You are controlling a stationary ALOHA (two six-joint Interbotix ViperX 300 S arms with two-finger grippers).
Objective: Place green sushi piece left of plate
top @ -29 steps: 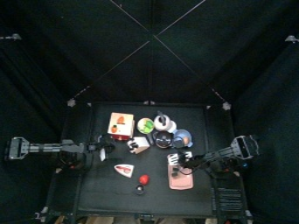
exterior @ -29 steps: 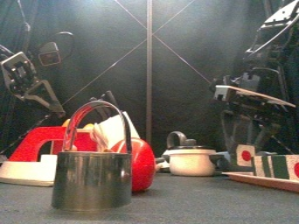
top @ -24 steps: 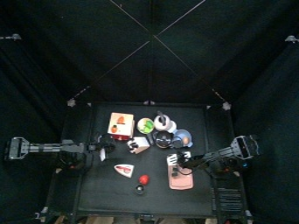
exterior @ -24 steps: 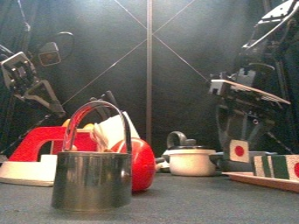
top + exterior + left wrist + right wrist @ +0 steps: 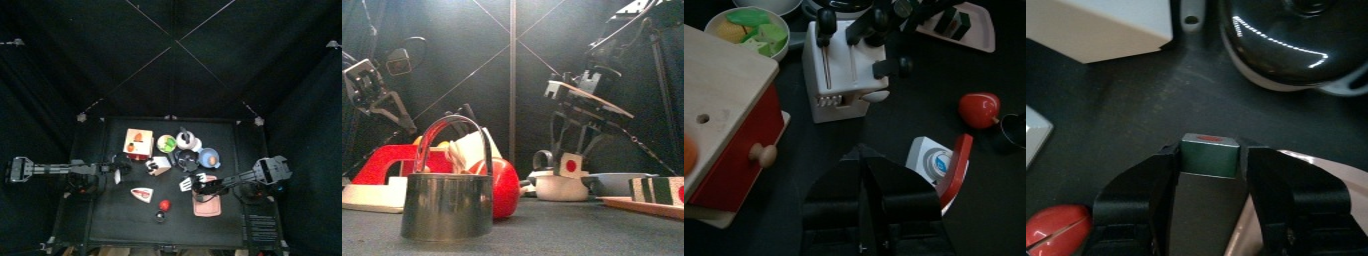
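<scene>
The black table (image 5: 94,195) carries a crowd of small things, with the left arm resting at its left side and the right arm reaching in from the right toward the middle. Largest among the things is the wooden box with a red front (image 5: 731,120), seen close in the left wrist view, and beside it stands a white block-shaped gadget with black knobs (image 5: 842,62). In the front view a metal pail with a hoop handle (image 5: 448,195) stands nearest, a red ball (image 5: 504,187) just behind it and a small white lidded pot (image 5: 559,183) farther back. A pink plate (image 5: 206,206) lies at the table's right front. The right gripper (image 5: 1209,180) is clamped on a small dark block with a white face and a red dot (image 5: 1211,152), held above the table near a white bowl (image 5: 1287,45). The left gripper (image 5: 870,190) has its jaws pressed together, holding nothing. The green sushi piece (image 5: 166,145) is near the table's middle, behind and to the left of the plate, held in the right gripper.
</scene>
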